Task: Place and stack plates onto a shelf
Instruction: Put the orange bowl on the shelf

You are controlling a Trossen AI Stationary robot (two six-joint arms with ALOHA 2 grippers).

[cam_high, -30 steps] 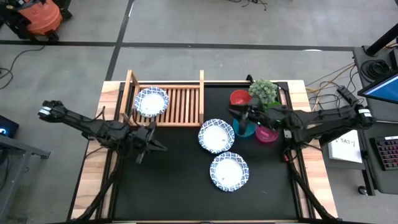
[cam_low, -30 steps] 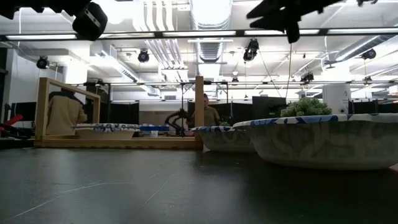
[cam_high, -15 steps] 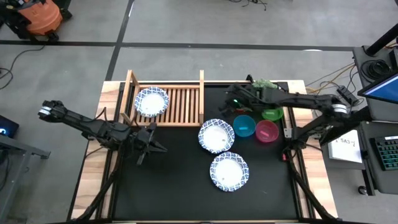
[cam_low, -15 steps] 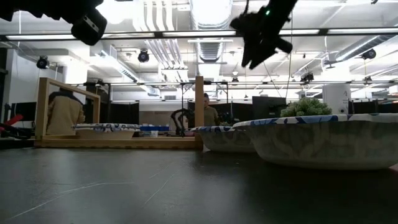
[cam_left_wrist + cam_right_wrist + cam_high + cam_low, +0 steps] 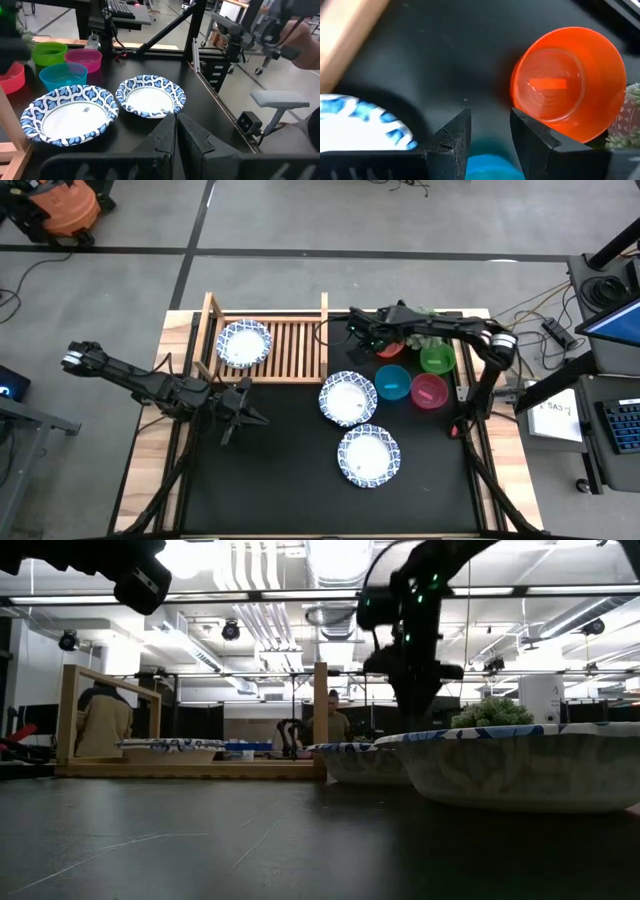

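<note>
A black tabletop (image 5: pixel 280 470) is carrying a light wooden slatted shelf (image 5: pixel 290 345) at its far left and a cluster of bowls at its far right. One blue-rimmed plate (image 5: pixel 243 343) is already lying on the shelf; two more plates, one (image 5: pixel 348 398) near the shelf's corner and one (image 5: pixel 368 456) nearer the front edge, are still waiting on the tabletop.

The right arm is swinging leftward: a second ago it was reaching over the teal bowl (image 5: pixel 392 382) and pink bowl (image 5: pixel 429 391), and now its right gripper (image 5: pixel 362 332) is hovering beside the red bowl (image 5: pixel 570 82), close to the shelf's right rail. Its fingers (image 5: pixel 452 135) are parted and holding nothing. That probably means it is lining up on the red bowl rather than carrying anything.

The left gripper (image 5: pixel 250 408) is staying where it was, over bare tabletop just in front of the shelf, fingers (image 5: pixel 165 137) pressed together and empty.
</note>
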